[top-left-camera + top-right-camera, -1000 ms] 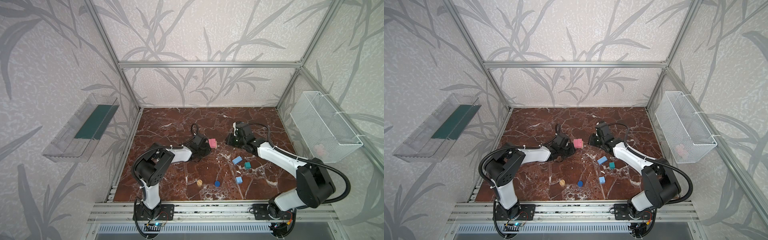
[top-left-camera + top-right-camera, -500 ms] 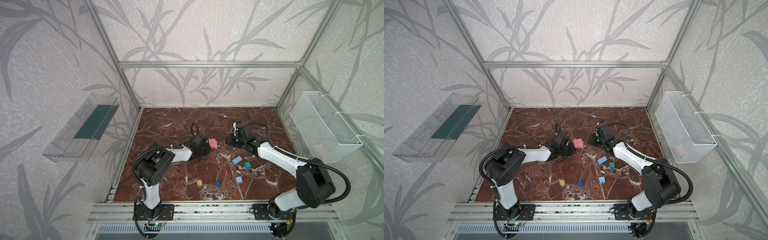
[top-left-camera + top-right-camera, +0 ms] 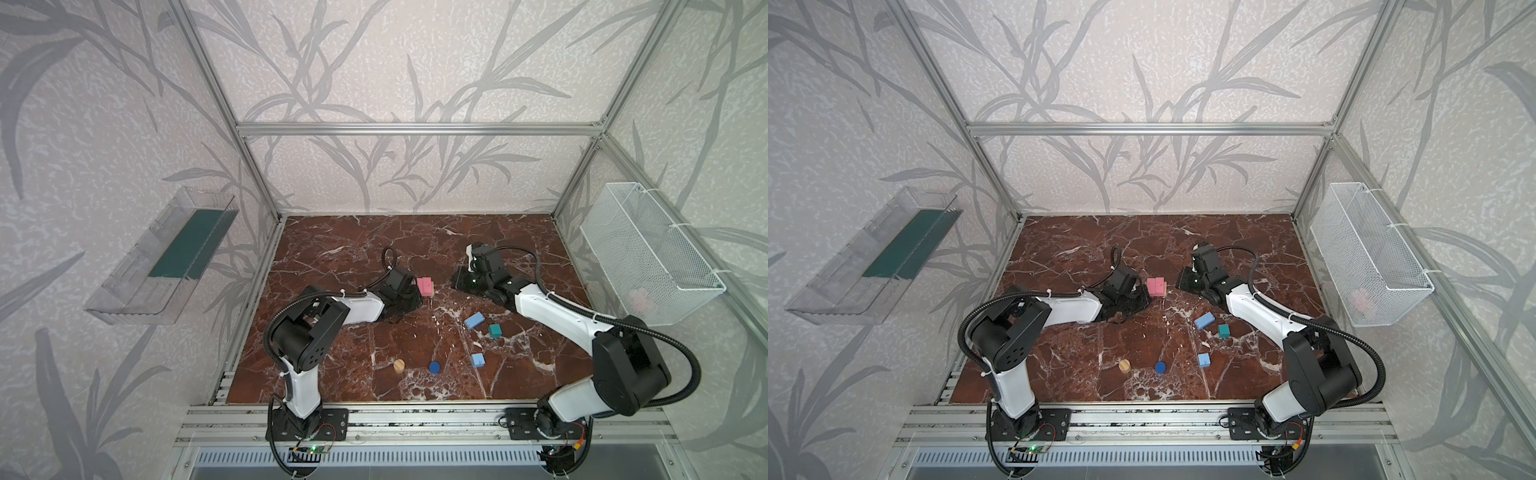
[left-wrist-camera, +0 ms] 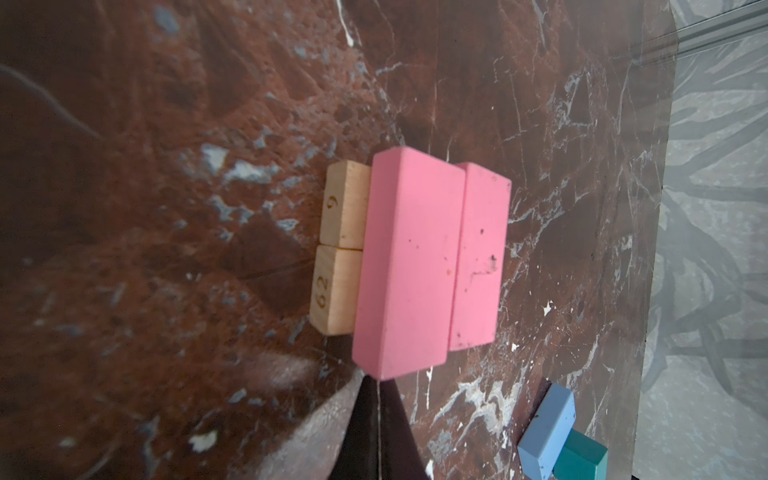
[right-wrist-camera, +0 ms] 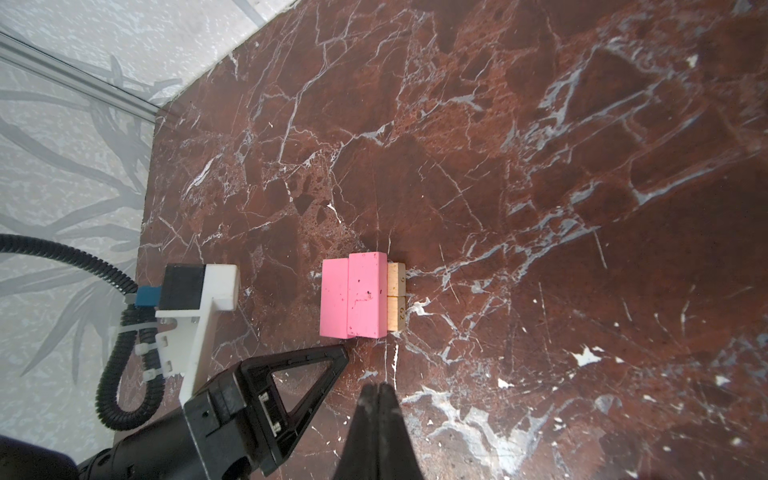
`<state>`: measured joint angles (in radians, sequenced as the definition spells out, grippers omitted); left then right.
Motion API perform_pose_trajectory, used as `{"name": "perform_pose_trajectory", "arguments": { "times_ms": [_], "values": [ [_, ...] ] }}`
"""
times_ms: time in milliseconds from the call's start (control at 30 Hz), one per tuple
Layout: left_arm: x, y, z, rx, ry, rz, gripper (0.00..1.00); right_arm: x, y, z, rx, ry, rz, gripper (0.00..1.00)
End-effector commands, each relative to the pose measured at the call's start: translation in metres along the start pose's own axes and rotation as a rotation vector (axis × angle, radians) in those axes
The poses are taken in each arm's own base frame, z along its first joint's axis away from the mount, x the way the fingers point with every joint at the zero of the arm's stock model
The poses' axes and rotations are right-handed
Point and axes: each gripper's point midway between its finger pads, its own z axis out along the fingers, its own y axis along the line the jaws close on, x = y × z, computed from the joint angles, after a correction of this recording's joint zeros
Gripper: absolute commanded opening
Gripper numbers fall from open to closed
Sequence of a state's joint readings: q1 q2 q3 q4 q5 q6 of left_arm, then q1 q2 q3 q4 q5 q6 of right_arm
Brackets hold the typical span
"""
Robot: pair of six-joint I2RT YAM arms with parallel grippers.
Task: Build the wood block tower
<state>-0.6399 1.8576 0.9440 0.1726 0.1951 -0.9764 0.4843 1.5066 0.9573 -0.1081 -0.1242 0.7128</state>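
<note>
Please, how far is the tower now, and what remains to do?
Done: two tan bars side by side, two pink bars crosswise over them. In hand: nothing; the left gripper and right gripper, both shut, point at the pink bars. Remaining: two light blue blocks, teal cube, tan cylinder, dark blue cylinder, all loose.

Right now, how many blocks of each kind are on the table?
pink bars: 2
tan bars: 2
light blue blocks: 2
teal cube: 1
tan cylinder: 1
dark blue cylinder: 1
Total: 9
</note>
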Motion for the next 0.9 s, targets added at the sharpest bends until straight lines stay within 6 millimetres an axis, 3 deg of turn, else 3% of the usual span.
{"name": "perform_pose_trajectory", "arguments": {
  "times_ms": [0,867],
  "values": [
    [-0.0070,-0.0034,0.0036,0.002,-0.010,0.006,0.00,-0.0009,-0.0012,0.0036,-0.002,0.000,0.008,0.00],
    [-0.0079,-0.0029,0.0064,-0.002,-0.001,0.006,0.00,-0.0011,-0.0014,0.0044,0.001,0.003,0.006,0.00]
  ]
}}
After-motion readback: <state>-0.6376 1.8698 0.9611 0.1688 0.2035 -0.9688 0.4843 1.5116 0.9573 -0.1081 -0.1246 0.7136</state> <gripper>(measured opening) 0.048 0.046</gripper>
